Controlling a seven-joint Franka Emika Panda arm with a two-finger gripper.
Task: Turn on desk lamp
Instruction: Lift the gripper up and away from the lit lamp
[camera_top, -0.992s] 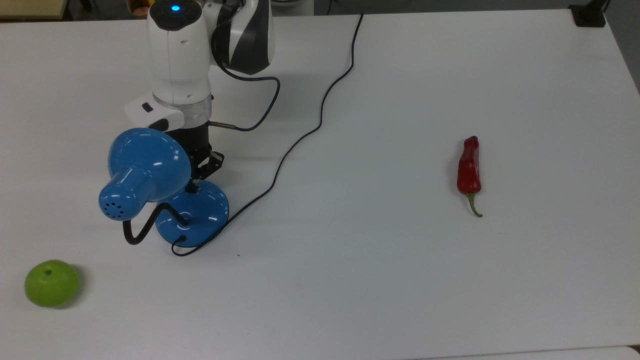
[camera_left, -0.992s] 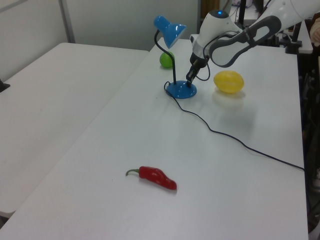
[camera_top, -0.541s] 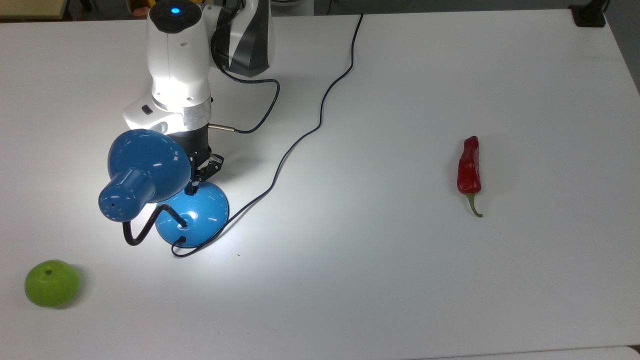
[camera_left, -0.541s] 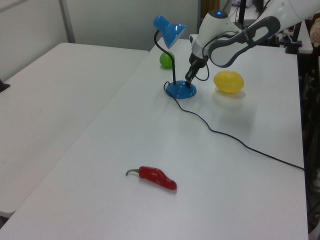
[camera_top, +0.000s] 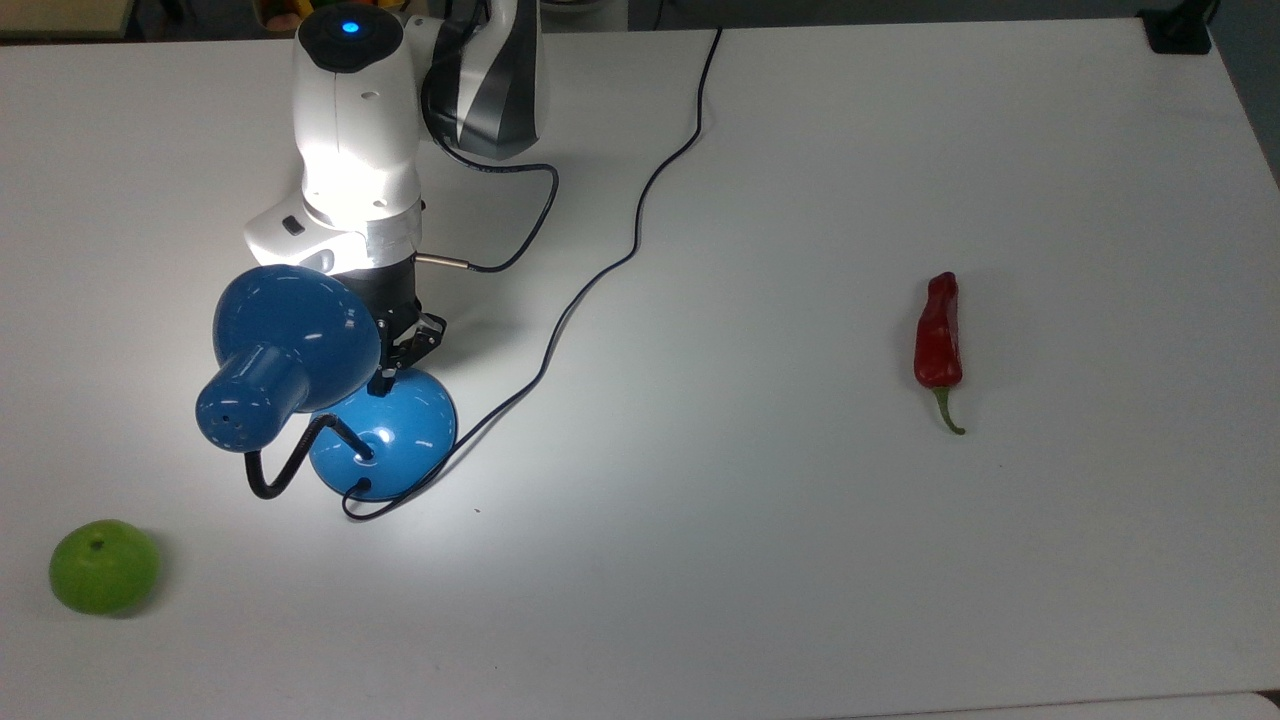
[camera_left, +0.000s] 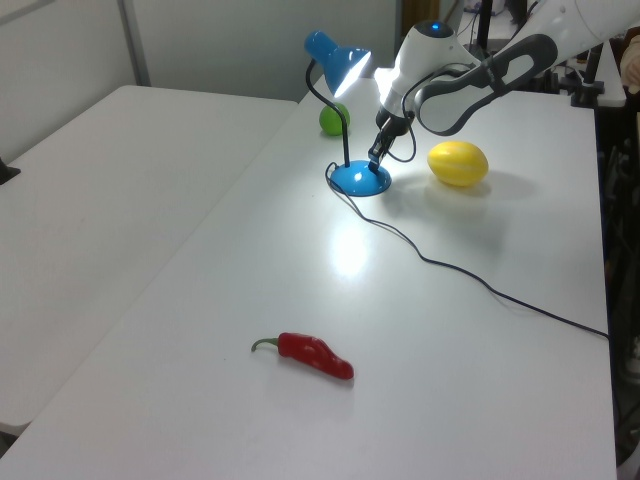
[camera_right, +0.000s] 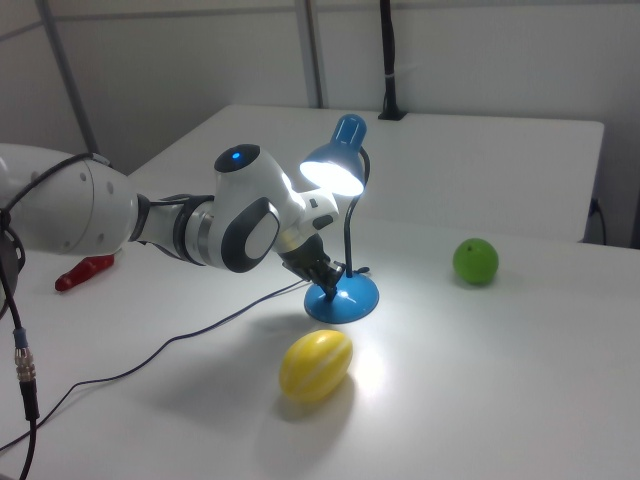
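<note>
The desk lamp is glossy blue with a black gooseneck and cord. The arm is white with grey-black bands; the claw is black. Chilli red, apple green, lemon yellow, bench white.

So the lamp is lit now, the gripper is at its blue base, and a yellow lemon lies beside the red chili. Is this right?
Not quite. The yellow lemon lies near the desk lamp and the gripper, as the left view shows. The red chili lies alone, far off. The rest is right.

Lamp shade overhangs claw; lemon near base.
</note>
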